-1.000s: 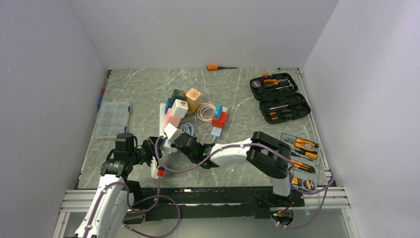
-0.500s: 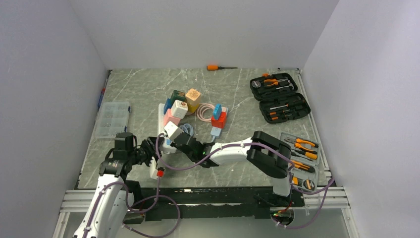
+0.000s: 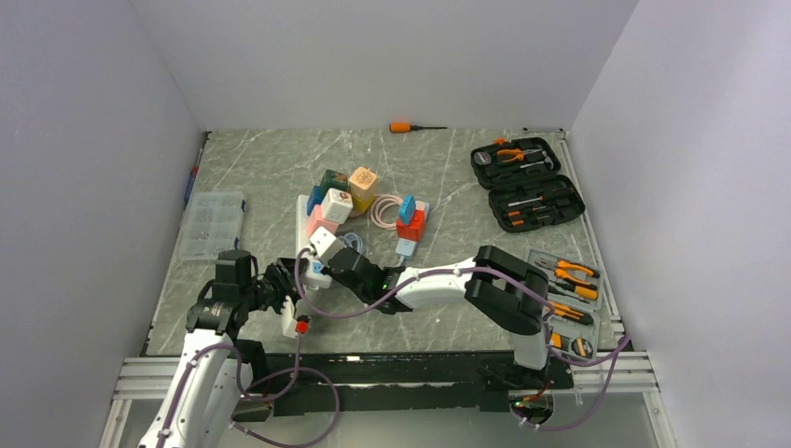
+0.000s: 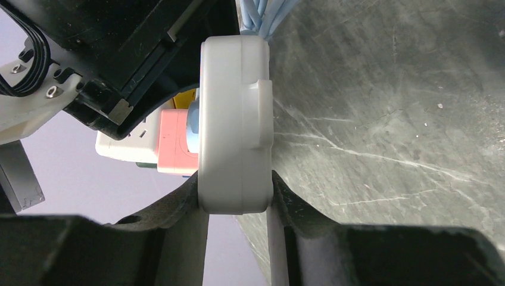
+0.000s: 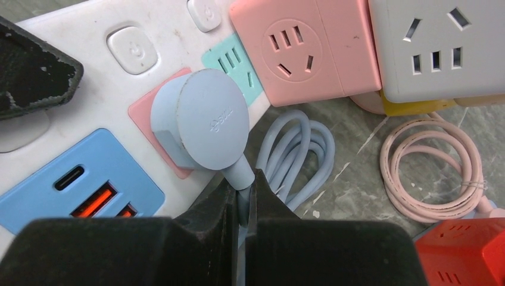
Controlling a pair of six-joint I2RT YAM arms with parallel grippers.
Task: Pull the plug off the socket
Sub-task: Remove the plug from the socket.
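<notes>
At the worktop's (image 3: 261,168) near side, the white power strip (image 4: 233,119) is being clamped at 1 end by the left hand (image 4: 238,199); the cord (image 5: 240,174) under its seated blue plug (image 5: 199,119) is being pinched by the right hand (image 5: 241,202).

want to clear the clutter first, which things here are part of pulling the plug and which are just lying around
Job in hand: power strip, blue plug in its pink outlet, left gripper clamping the strip's end, right gripper pinching the plug's cord.
Lying about: pink cube adapter, white cube adapter, red cube, pink coiled cable, screwdriver, tool cases, clear organizer box.
</notes>
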